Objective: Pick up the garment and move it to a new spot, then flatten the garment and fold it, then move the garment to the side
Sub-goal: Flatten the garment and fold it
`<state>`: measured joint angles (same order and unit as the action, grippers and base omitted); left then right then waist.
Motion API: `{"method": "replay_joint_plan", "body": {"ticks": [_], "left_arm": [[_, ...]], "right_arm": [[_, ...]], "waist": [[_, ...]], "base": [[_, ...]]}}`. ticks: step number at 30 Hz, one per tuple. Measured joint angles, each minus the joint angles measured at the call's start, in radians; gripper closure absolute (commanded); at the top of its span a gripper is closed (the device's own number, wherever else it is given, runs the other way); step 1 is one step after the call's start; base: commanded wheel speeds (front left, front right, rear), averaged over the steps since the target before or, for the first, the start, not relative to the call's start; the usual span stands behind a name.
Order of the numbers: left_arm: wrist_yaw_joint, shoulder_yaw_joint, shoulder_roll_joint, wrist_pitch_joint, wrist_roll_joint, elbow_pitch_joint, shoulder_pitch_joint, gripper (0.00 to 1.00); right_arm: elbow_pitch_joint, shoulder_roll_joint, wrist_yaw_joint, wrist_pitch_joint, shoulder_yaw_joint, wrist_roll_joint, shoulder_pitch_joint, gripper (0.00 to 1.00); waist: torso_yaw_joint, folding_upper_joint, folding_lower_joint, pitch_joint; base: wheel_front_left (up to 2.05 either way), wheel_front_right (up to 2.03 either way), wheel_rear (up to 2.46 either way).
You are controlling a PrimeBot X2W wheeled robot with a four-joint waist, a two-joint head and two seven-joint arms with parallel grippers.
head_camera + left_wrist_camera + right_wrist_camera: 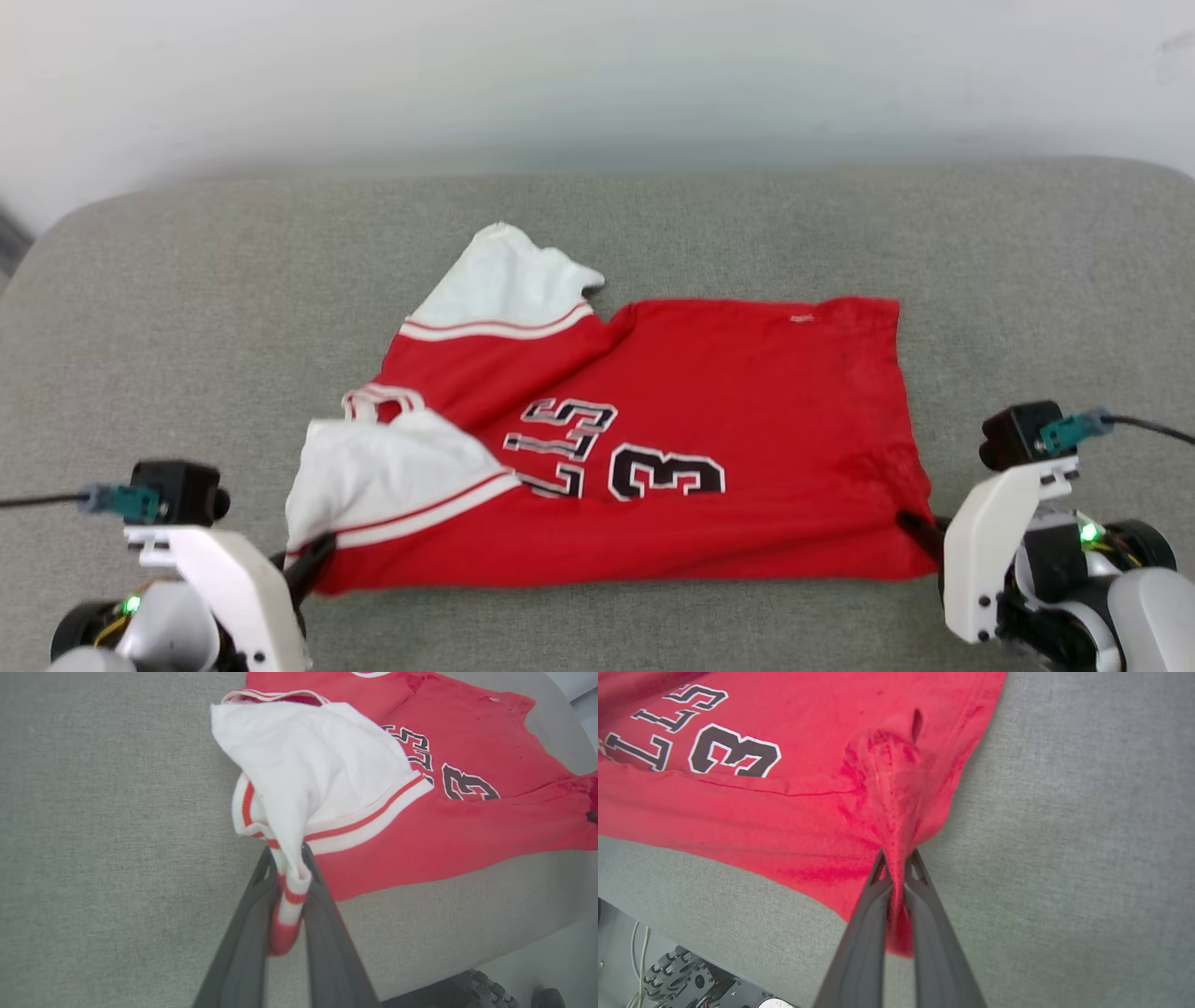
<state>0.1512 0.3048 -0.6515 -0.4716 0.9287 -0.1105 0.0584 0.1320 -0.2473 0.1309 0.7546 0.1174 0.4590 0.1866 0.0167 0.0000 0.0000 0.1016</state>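
Red knit cloth forms the body of the soft jersey-style T-shirt (747, 392), which has white short sleeves, red-and-white striped ribbed trim, and black, white-edged letters and a figure 3 on the chest. It lies mostly flat but rumpled in the middle of the grey, coarse-woven padded desk (187, 308), whose corners are rounded. One sleeve points to 11 o'clock. The other is folded over the chest toward 8 o'clock, beside the striped collar. The left pincer (287, 854), with two long, dark, matte fingers, is closed almost tight on the striped trim of the near sleeve at the shirt's 7 o'clock corner, with the cloth bunched between the fingers. The right pincer (898, 856) is clamped on a gathered pinch of red hem at the shirt's 4 o'clock corner, and creases fan out from the grip.
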Motion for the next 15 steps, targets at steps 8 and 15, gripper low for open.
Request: {"method": "replay_joint_plan", "body": {"ticks": [8,15], "left_arm": [[0.043,-0.008,-0.002,0.001,0.04,-0.025,-0.168,1.0],[0.024,0.023,0.055,0.028,0.054,0.047,-0.195,0.9]], "right_arm": [[-0.093,0.008,0.0,0.052,-0.05,0.001,-0.154,1.0],[-0.099,0.058,0.0,0.041,-0.097,-0.018,-0.254,0.3]], "waist": [[0.006,0.0,0.0,-0.026],[0.006,0.0,0.0,-0.019]], "base": [[0.0,0.0,0.0],[0.0,0.0,0.0]]}}
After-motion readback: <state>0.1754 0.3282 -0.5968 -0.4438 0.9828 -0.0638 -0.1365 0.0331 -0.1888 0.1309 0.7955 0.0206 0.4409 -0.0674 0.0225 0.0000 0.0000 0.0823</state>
